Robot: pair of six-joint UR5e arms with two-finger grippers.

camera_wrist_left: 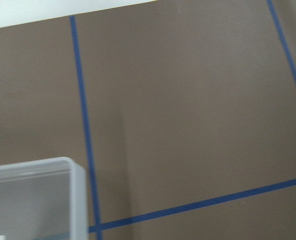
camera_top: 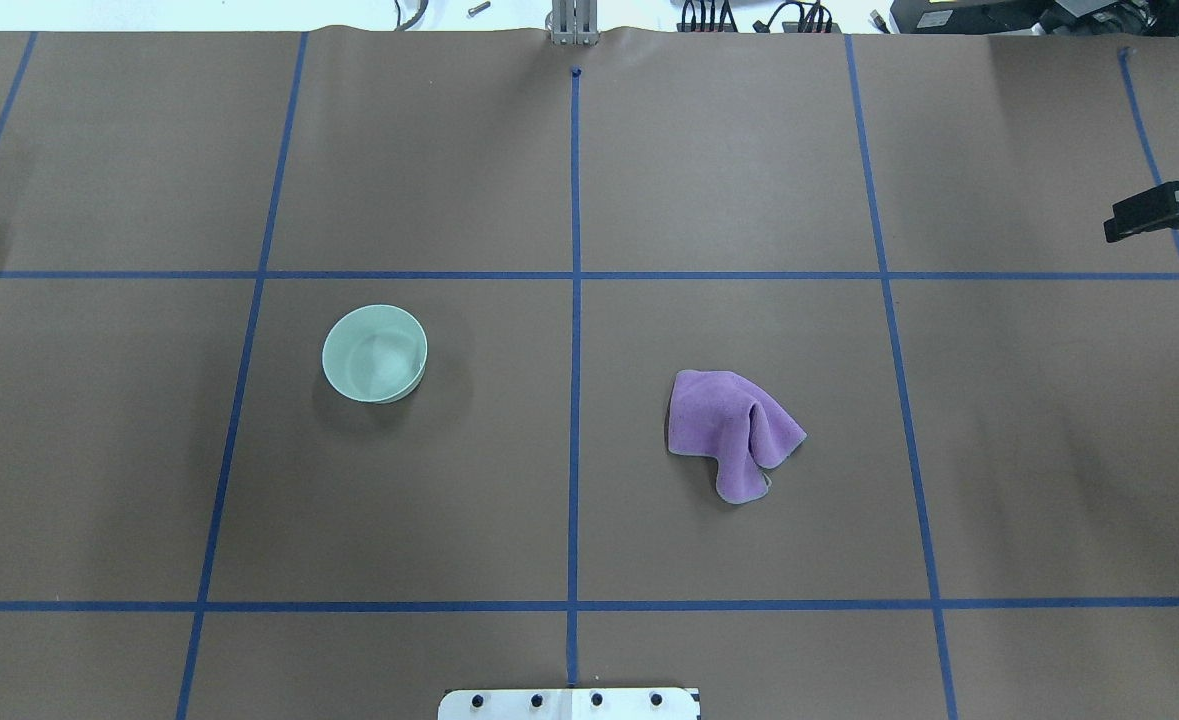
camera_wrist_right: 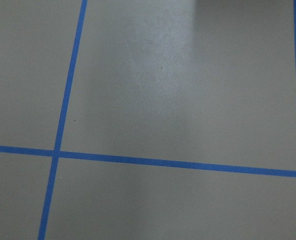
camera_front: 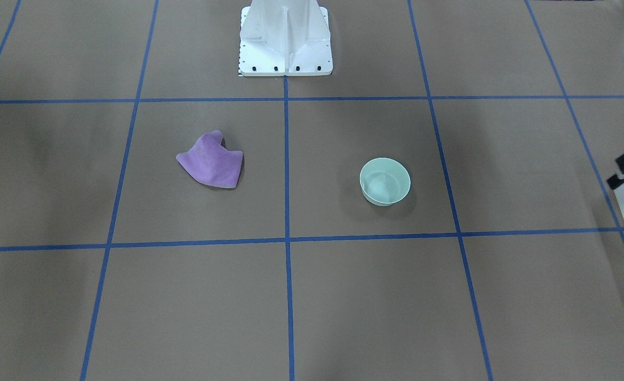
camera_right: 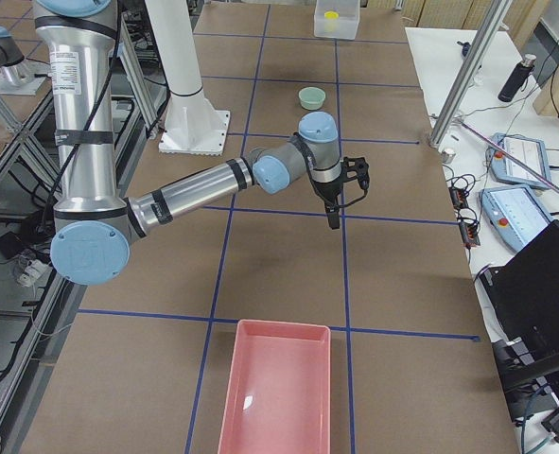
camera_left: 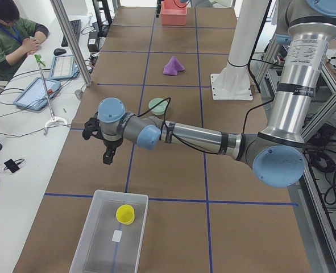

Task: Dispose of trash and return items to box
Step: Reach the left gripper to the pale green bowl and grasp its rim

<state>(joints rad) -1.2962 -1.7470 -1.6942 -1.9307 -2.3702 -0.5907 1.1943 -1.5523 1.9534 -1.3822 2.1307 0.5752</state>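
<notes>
Find yellow cup (camera_left: 125, 214) inside box (camera_left: 99, 250), left end of tabletop (camera_left: 173, 170). Left claw (camera_left: 104, 149) and right claw (camera_top: 1124, 218) both spread. Probably bowl (camera_top: 374, 353) next: pinch rim wall squarely, lift straight.

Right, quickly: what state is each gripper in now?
Left gripper: open; nothing seen in it.
Right gripper: likewise open.

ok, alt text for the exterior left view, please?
The robot's near left arm stretches across a brown, blue-taped table, its hand over bare surface just beyond a translucent box holding a yellow cup. Farther along sit a mint-green bowl, a purple cloth and a pink bin; a person sits at a side desk.
</notes>
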